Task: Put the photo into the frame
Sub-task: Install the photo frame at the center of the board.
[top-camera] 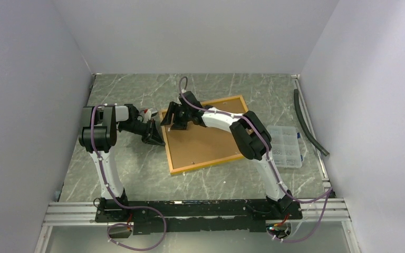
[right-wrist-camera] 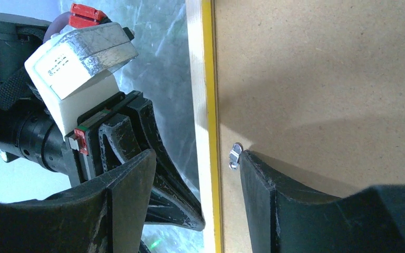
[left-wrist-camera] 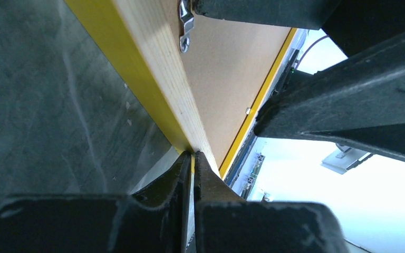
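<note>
The frame [top-camera: 205, 164] lies face down on the table, its yellow border and light wood rear side [left-wrist-camera: 158, 68] turned up, with a brown backing board [top-camera: 200, 142] resting in it. The photo is hidden. My left gripper [top-camera: 158, 139] is shut, and its tips [left-wrist-camera: 192, 158] press against the outer side of the frame's left rail. My right gripper [top-camera: 175, 120] is open and straddles that same rail [right-wrist-camera: 200, 63]. One finger stands outside the frame. The other rests on the board [right-wrist-camera: 321, 79], right beside a small metal tab [right-wrist-camera: 235, 156].
A clear compartment box [top-camera: 285, 146] with small parts sits right of the frame. A black hose [top-camera: 308, 124] lies along the right wall. White walls close in on three sides, and an aluminium rail [top-camera: 190, 211] carries the arm bases at the near edge.
</note>
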Controlling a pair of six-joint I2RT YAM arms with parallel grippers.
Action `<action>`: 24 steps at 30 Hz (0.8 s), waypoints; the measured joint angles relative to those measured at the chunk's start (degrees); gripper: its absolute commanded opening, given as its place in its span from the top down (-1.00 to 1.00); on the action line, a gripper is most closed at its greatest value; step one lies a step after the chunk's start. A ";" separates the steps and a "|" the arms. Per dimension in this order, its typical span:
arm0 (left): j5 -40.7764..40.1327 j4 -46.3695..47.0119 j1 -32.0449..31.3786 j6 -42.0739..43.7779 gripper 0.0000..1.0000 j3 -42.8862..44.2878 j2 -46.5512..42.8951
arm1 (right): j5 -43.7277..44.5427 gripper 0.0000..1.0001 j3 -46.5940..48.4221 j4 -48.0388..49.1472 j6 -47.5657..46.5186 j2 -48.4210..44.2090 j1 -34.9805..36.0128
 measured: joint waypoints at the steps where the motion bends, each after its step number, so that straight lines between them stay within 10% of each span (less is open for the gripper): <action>1: 0.00 0.00 0.00 -0.04 0.83 0.00 0.00 | -0.15 -0.26 0.24 0.04 0.00 0.17 0.02; 24: -0.24 0.02 0.02 -1.29 0.87 0.00 0.00 | -2.27 -0.23 0.72 2.54 1.14 1.36 0.85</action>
